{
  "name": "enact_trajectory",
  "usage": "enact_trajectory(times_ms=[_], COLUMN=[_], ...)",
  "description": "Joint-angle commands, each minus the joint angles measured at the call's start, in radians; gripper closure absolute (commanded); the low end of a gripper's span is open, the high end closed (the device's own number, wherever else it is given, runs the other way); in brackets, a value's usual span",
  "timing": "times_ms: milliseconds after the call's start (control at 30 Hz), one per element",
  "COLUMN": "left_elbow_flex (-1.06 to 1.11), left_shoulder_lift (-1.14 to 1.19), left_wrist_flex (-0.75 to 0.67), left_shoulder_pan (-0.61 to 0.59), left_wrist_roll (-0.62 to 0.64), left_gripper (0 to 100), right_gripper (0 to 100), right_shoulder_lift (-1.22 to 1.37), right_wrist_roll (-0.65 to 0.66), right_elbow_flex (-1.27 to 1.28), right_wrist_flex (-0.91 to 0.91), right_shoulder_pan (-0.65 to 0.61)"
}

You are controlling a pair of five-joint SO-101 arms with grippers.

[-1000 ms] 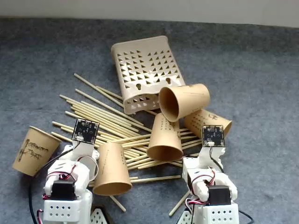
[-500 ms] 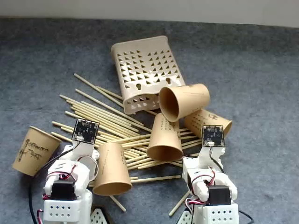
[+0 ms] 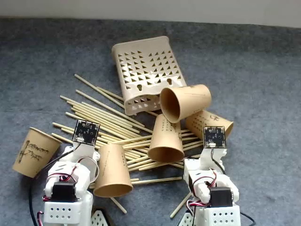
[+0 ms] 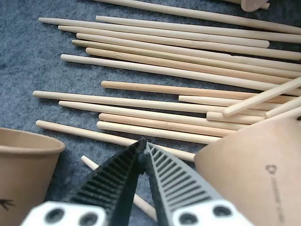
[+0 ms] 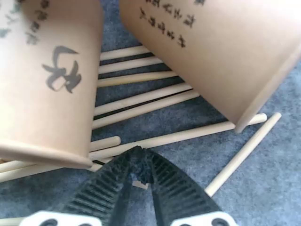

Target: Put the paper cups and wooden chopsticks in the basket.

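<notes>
One pale basket (image 3: pixel 146 73) is lying tipped over at the far side. Five paper cups (image 3: pixel 35 150) are sprawling on their sides in front of it, over a scatter of wooden chopsticks (image 3: pixel 101 115) — too overlapped to count. The left gripper (image 4: pixel 142 143) and right gripper (image 5: pixel 139 155) are hanging over the sticks — fingers pressed together, gripping nothing. Grey felt-like cloth (image 3: pixel 254 70) is covering the table; a pale wall (image 3: pixel 188 9) is showing behind.

Cups (image 3: pixel 165 139) on chopsticks (image 3: pixel 101 115), basket (image 3: pixel 146 70) behind

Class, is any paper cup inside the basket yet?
No, every cup lies outside the basket, on the table.
</notes>
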Motion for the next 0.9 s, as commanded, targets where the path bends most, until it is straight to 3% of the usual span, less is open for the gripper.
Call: enact_trajectory(times_ms=[0, 233, 400, 633, 867], left_elbow_flex=[0.019, 0.019, 0.019, 0.019, 0.019], left_shoulder_lift=[-0.002, -0.002, -0.002, -0.002, -0.002], left_wrist_flex=[0.002, 0.002, 0.002, 0.002, 0.002], left_shoulder_pan=[0.01, 0.01, 0.01, 0.01, 0.01], left_wrist_roll=[0.002, 0.002, 0.002, 0.002, 0.002], left_gripper=[99, 99, 99, 99, 99], right_gripper=[99.3, 99.3, 99.3, 99.3, 99.3], right_shoulder_lift=[-0.008, -0.008, -0.008, -0.008, -0.008], right_wrist_roll=[-0.011, -0.008, -0.005, 0.21, 0.341], right_elbow_flex=[0.102, 0.099, 0.004, -0.352, -0.493], right_wrist_flex=[0.008, 0.008, 0.007, 0.005, -0.001], right_shoulder_pan=[0.005, 0.013, 0.185, 0.371, 0.374])
